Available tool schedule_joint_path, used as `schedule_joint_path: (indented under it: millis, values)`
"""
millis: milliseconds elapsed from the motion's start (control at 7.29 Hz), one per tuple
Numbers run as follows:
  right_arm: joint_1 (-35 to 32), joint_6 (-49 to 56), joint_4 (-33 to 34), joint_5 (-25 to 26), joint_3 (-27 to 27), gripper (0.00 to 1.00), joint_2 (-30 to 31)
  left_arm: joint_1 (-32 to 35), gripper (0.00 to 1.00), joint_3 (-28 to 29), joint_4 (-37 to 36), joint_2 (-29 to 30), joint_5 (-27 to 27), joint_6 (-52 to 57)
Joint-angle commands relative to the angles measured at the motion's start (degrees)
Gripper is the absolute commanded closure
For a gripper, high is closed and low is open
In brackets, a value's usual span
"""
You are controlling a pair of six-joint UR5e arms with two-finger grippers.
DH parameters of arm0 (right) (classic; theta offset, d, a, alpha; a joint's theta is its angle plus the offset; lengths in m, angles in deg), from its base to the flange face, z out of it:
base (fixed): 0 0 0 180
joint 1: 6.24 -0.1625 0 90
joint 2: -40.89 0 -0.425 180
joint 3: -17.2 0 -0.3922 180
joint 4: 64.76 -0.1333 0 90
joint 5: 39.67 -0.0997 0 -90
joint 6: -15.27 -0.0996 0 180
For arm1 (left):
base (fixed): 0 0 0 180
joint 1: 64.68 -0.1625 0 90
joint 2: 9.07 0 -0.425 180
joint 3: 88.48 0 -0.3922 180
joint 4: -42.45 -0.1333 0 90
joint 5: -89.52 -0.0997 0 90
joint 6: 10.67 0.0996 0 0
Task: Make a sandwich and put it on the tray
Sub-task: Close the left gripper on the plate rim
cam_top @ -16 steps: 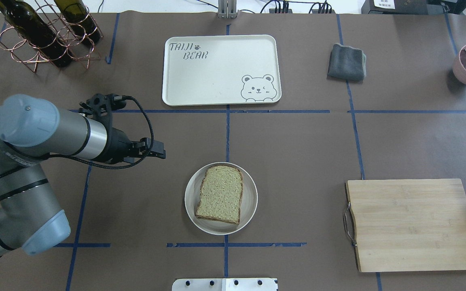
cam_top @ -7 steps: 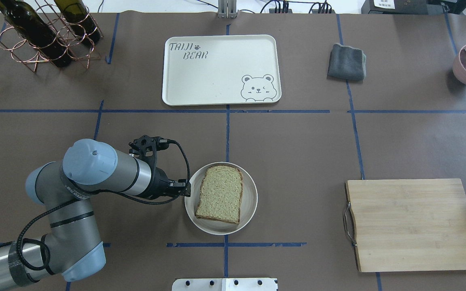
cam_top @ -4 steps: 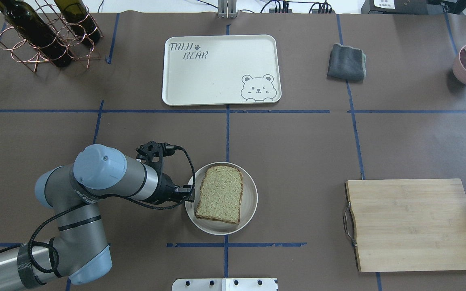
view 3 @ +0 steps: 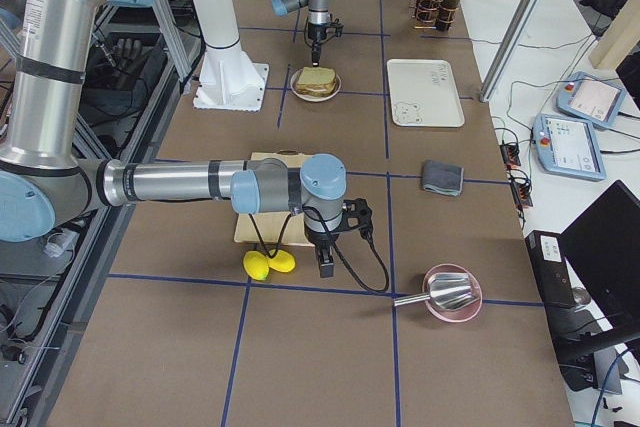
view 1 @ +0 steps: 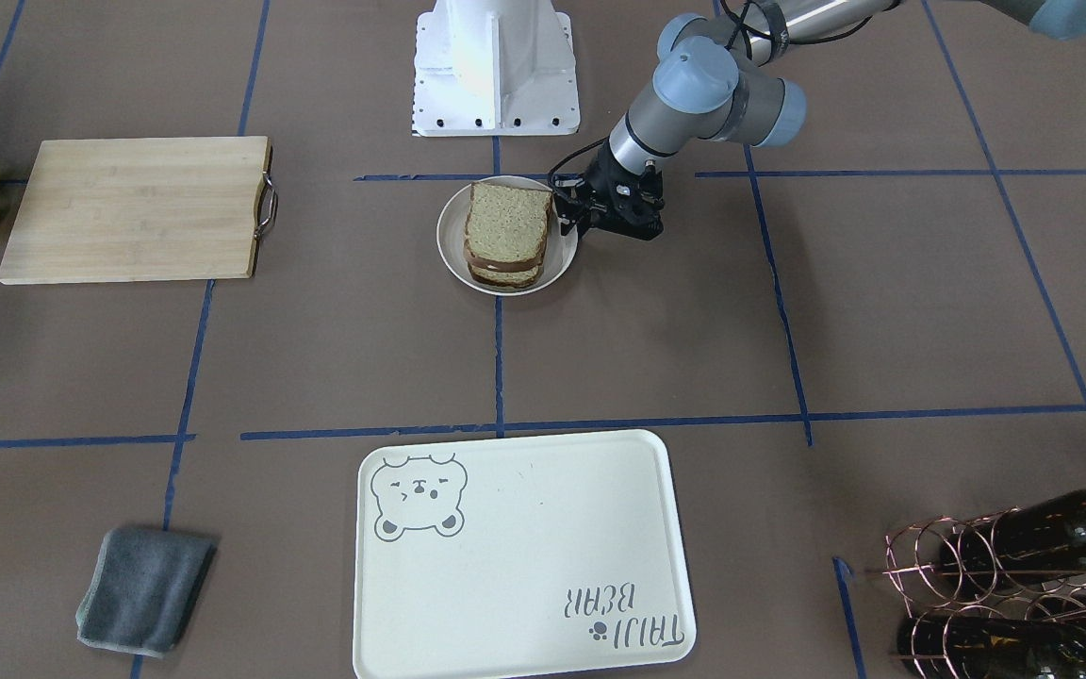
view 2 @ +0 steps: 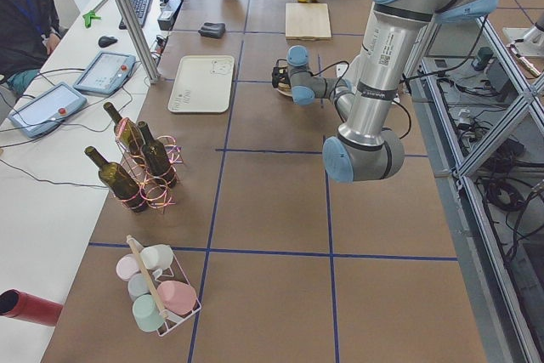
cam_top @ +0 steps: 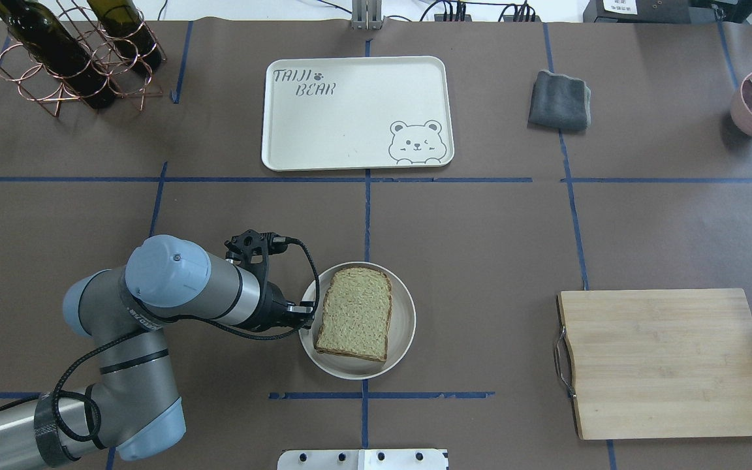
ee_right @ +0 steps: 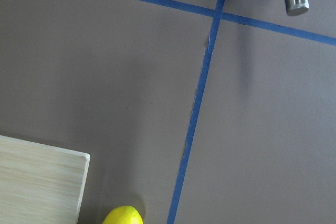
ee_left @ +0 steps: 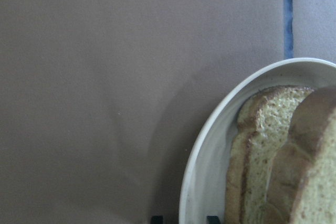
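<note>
Lying at the table's far middle, cream bear-print tray (cam_top: 350, 117). Sitting well apart on a round white dish (cam_top: 405, 316), sandwich (cam_top: 355, 313): two speckled brown slices, dark crusts, filling hidden. Straddling dish's rim, left claw (cam_top: 306, 312), closing; right claw (view 3: 325, 265): cannot tell.

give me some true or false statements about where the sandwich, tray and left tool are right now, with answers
1. The sandwich sits on the round white dish. True.
2. The sandwich is already on the tray. False: it is on the dish, well apart from the tray.
3. The left tool is at the dish's rim. True; the left wrist view shows a fingertip on each side of the rim.
4. The grey cloth lies on the cutting board. False: it lies apart from the board, to the right of the tray in the overhead view.
</note>
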State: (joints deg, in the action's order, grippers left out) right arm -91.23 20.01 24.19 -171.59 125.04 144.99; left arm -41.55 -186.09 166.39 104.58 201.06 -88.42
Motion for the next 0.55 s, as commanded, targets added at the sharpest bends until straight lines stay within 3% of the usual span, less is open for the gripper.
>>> schedule_joint_path:
  millis: [0, 411]
  values:
    - [0.0, 0.0, -0.1, 0.1, 0.0, 0.00, 0.0, 0.1, 1.00, -0.2, 0.0, 0.0, 0.0, 0.0]
    - [0.0, 0.0, -0.1, 0.0, 0.1, 0.00, -0.1, 0.3, 1.00, -1.0, 0.0, -0.2, 0.1, 0.0]
